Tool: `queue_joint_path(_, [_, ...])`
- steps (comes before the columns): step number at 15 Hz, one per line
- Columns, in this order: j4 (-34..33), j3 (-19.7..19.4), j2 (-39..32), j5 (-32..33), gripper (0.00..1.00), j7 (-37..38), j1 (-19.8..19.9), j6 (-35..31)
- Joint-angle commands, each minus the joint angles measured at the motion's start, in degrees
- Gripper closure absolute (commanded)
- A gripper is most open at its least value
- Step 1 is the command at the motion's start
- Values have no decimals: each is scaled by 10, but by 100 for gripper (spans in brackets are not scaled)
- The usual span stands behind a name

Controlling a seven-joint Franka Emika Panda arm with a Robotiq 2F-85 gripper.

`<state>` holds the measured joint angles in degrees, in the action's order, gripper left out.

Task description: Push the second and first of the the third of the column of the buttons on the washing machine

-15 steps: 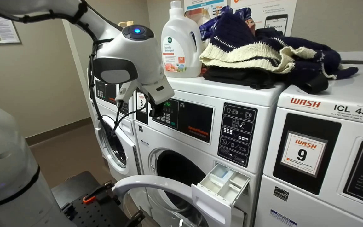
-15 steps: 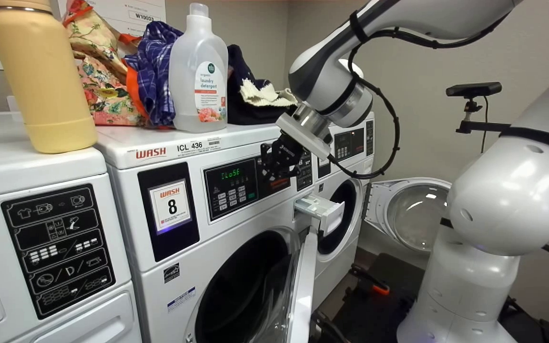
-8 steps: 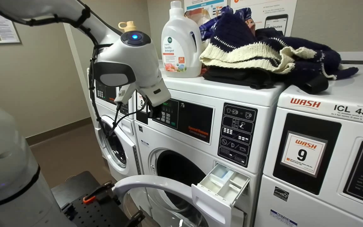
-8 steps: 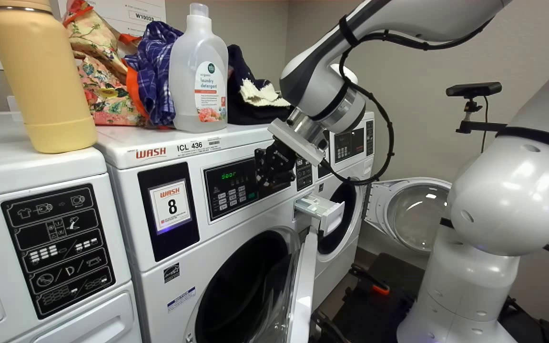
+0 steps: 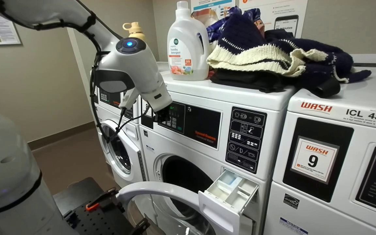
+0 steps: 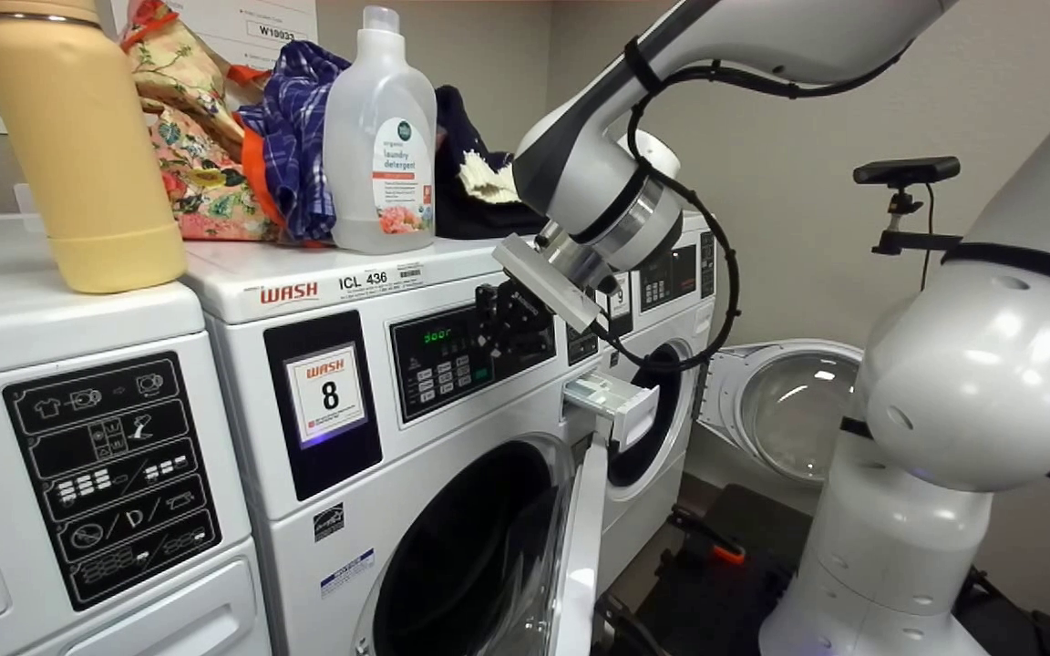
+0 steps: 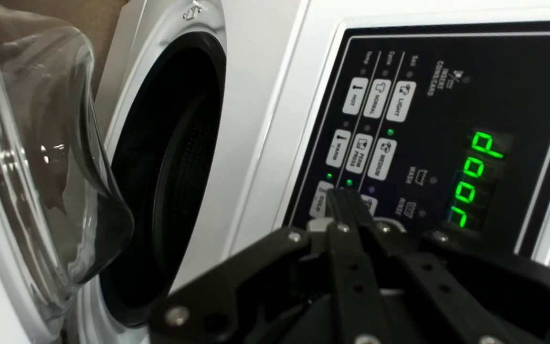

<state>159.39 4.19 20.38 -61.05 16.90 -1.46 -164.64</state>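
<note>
Ok, btns [image 7: 359, 154] partly behind fingers [image 7: 345, 246], wrist vw.

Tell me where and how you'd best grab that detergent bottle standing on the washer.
Probably by the narrow neck, just below the cap, with the tool, now shut, opened first and lowered from above: the detergent bottle stands upright, its neck free, while blue plaid cloth seems to crowd the handle.

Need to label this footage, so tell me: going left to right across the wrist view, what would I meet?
Open glass door → dark drum opening → WARM button → PERM PRESS button → MEDIUM button → display lit green with "door".
</note>
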Motion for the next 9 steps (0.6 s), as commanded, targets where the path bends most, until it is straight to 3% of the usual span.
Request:
queue_joint_path(1, [0, 19, -7, -86, 99, -49, -15, -65])
queue_joint_path(9, [0, 43, -16, -303, 98, -207, -30, -109])
